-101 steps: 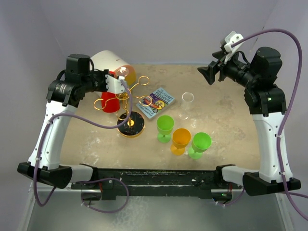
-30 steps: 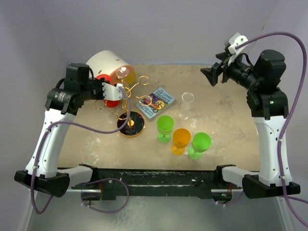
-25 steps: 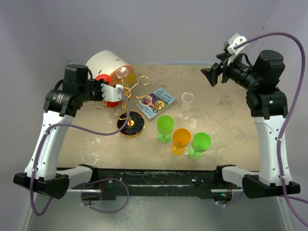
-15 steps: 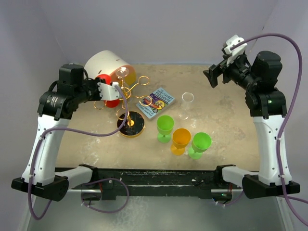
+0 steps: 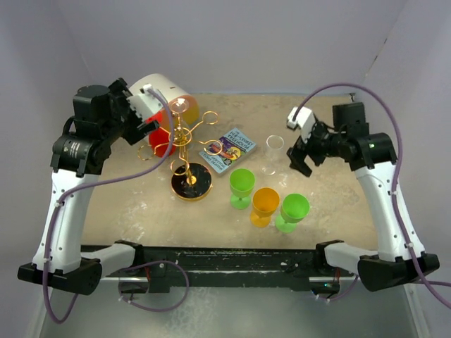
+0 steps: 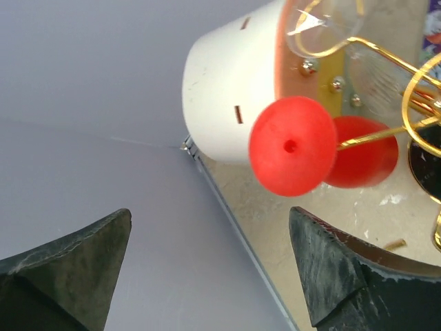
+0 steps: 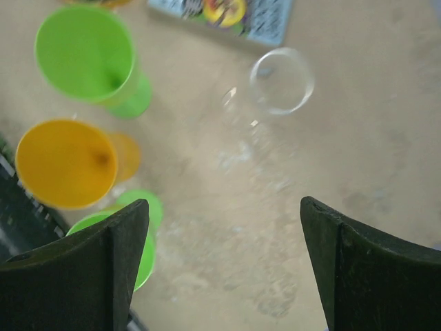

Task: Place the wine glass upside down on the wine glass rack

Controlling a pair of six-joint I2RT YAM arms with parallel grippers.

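The right claw (image 7: 224,203), spread wide and empty, hangs above the clear wine glass (image 7: 281,81), which stands upright on the table (image 7: 372,152) just ahead of it on this arm's own side, the wine glass rack (image 5: 192,183) well away leftward.

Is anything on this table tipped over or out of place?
The big white cylinder at the back left seems to lie on its side, its open end toward the gold rack. The red glass hanging upside down on the rack looks deliberate. I see no spill.
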